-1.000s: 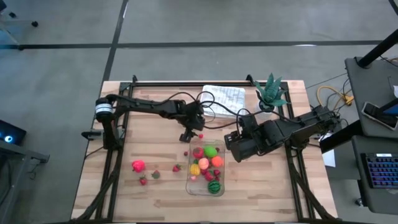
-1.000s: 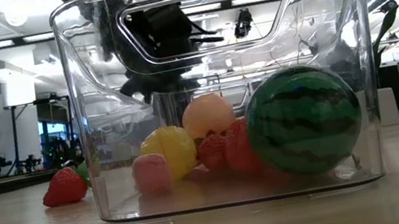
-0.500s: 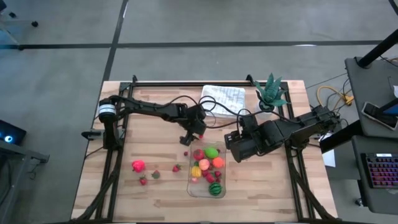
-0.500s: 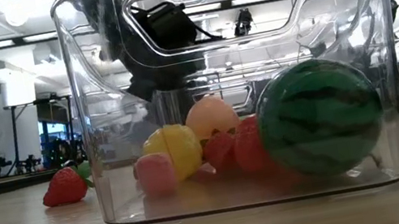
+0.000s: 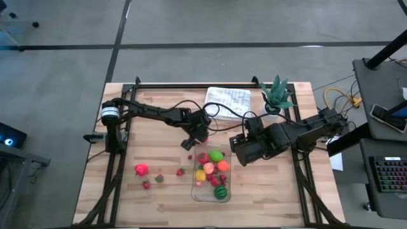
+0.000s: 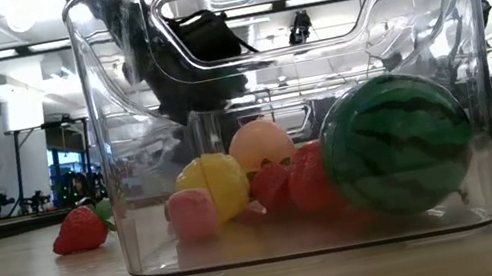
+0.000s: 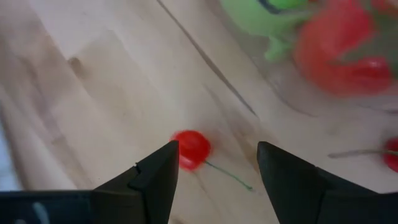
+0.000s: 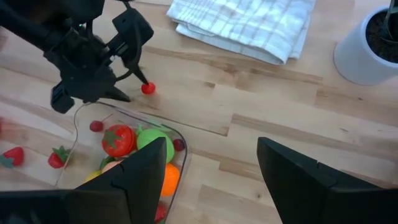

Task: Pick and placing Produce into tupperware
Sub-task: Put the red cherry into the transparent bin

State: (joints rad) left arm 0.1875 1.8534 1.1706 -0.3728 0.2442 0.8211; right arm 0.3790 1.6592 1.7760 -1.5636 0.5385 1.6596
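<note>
The clear tupperware (image 5: 213, 175) sits at the table's middle near side. It holds a striped melon (image 6: 397, 142), yellow, orange, pink, lime-green and red pieces. A small red cherry (image 7: 191, 149) with a green stem lies on the wood just beyond the tupperware's far left corner. My left gripper (image 7: 217, 146) is open and low over it, one finger on each side. More produce lies to the left: a pink piece (image 5: 141, 169) and strawberries (image 5: 159, 179). My right gripper (image 8: 212, 142) is open and hovers to the right of the tupperware (image 8: 124, 140). My left gripper comes down at a slant from the table's left and far side, its open fingers on either side of the cherry (image 8: 148, 88), which lies on the table. One fingertip (image 7: 168, 158) is right beside the cherry; whether it touches, I cannot tell.
A folded white checked cloth (image 5: 229, 98) and a spiky plant in a white pot (image 5: 276, 95) stand at the far edge. Another strawberry (image 5: 180, 171) lies just left of the tupperware. Bare wood shows on the near right and far left.
My left gripper has crept a little toward the near edge and the tupperware, still open. In the low view the tupperware has shifted slightly and looms larger, and the melon inside has moved a little with it.
</note>
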